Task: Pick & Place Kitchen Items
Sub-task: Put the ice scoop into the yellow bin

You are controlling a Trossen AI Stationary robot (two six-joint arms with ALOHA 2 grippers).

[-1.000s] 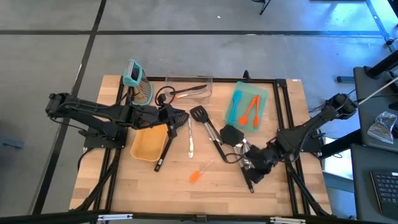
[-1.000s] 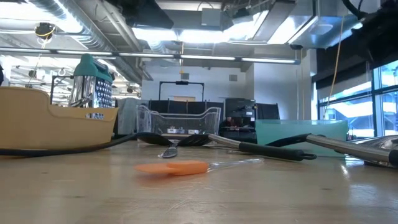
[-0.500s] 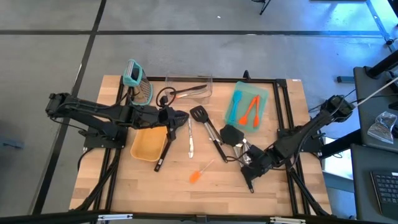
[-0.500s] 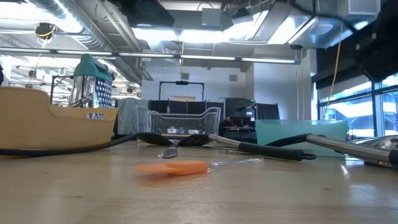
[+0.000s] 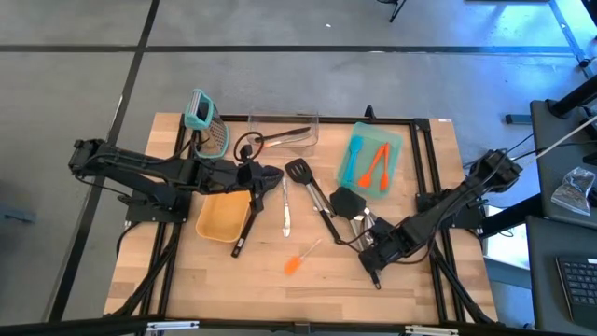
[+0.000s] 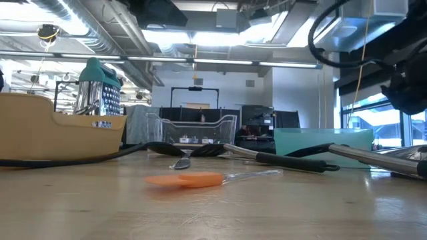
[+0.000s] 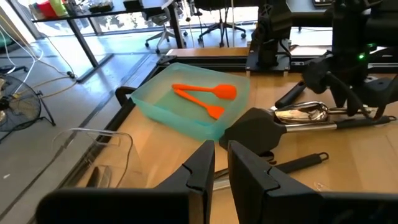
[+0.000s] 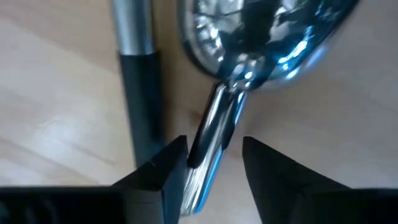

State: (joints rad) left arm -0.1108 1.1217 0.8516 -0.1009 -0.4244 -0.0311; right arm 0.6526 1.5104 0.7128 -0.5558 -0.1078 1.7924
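Observation:
The silver scoop (image 5: 365,225) lies on the wooden table's right half beside a black turner (image 5: 346,200). My right gripper (image 5: 374,250) points down over it, open, its fingers standing on either side of the scoop's thin handle (image 8: 212,144) just behind the shiny bowl (image 8: 261,37). My left gripper (image 5: 268,175) hovers over the table's middle left, shut and empty, its fingers (image 7: 203,167) nearly level. An orange spatula (image 5: 296,262) lies flat near the front. Two more orange spatulas (image 5: 375,166) lie in a teal tray (image 5: 395,143). My right gripper comes at the scoop from above with its fingers across the thin handle (image 8: 217,134), which lies on the table. One finger (image 8: 168,163) stands right against the handle; whether it touches, I cannot tell. The other finger is clear of it.
A tan bin (image 5: 222,215) with a black utensil (image 5: 244,227) beside it sits left of centre. A second black turner (image 5: 304,177) and a thin metal piece (image 5: 285,211) lie mid-table. A teal-handled grater (image 5: 203,119) and a clear container (image 5: 284,130) stand at the far edge.
My right gripper has come down toward the scoop, sliding a little toward the table's left and near edge, and its wrist has rolled. Its arm now shows at the upper right of the low view. The utensils have stayed where they were.

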